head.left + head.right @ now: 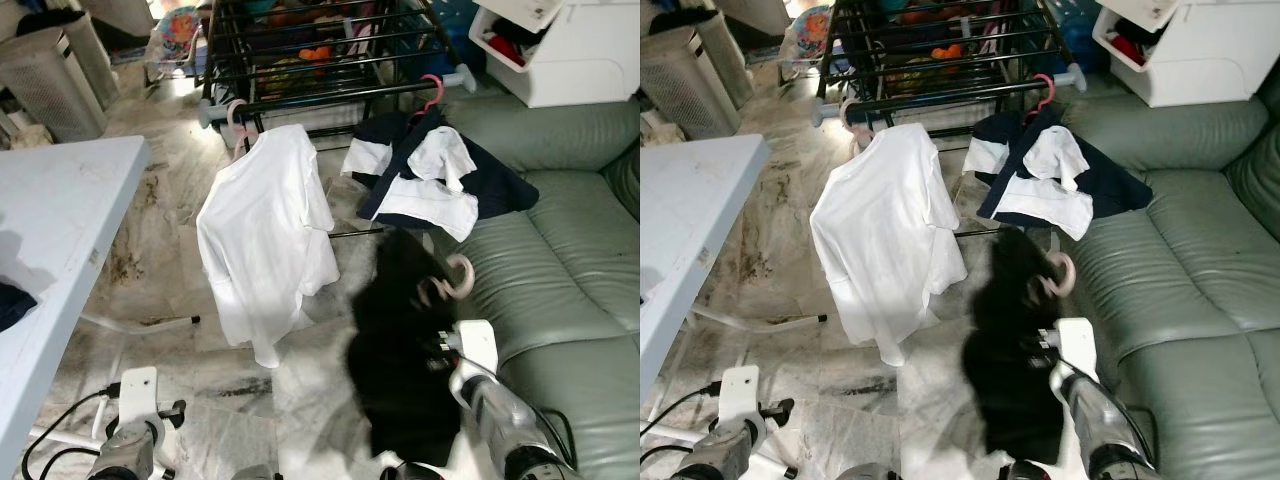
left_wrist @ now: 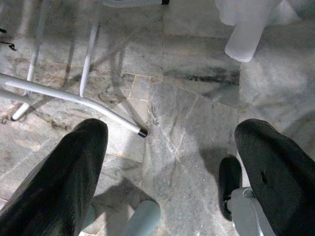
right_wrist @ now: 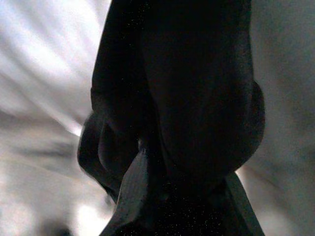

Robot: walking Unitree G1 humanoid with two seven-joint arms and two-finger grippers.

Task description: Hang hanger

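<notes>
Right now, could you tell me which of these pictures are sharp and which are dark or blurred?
Both eye views are bright and sharp, except the black garment on its pink hanger, smeared. Left wrist view: floor sharp, fingers soft. Right wrist view: dark, blurred cloth.

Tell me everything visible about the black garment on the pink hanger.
The black garment is dark, soft cloth hanging limp from a pale pink hanger whose hook curls above it. It is held up over the marble floor, beside the green sofa, by the right pincer. It hangs short of the drying rack.
</notes>
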